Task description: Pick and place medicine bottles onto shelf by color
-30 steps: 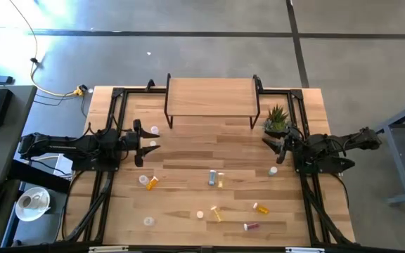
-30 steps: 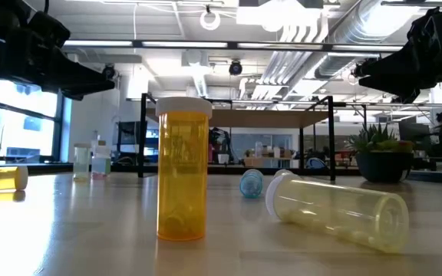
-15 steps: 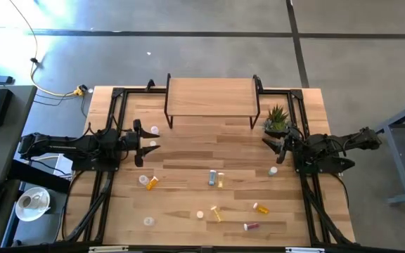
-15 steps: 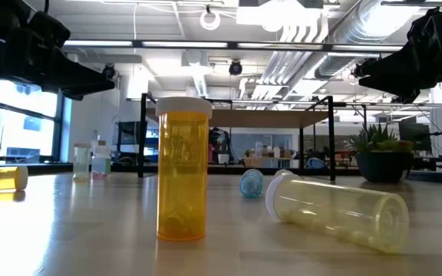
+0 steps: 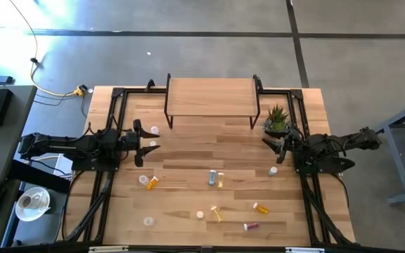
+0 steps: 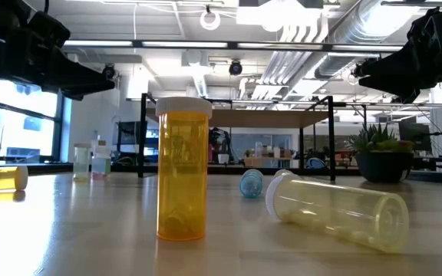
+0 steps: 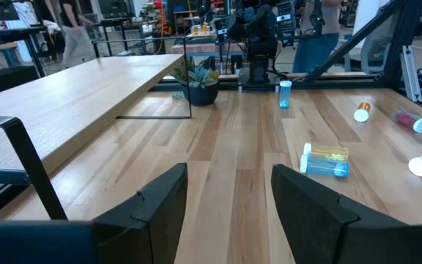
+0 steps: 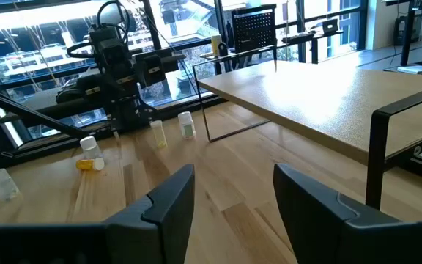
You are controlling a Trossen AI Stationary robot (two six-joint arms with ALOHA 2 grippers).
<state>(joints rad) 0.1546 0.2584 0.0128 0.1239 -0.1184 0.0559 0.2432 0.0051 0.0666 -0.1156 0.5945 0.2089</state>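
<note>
The left pincer [image 5: 148,143] and right pincer [image 5: 271,145] hang apart and empty at mid-frame, the shelf [image 5: 209,96] at upper centre is bare, and all medicine bottles [image 5: 216,178] lie on the desk [image 5: 188,158].

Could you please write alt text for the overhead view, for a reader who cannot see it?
Seen from above, small medicine bottles lie scattered over a wooden table; none is on the shelf at its far edge. The left gripper and right gripper wait at the sides, jaws open and empty, the right one beside a potted plant.
</note>
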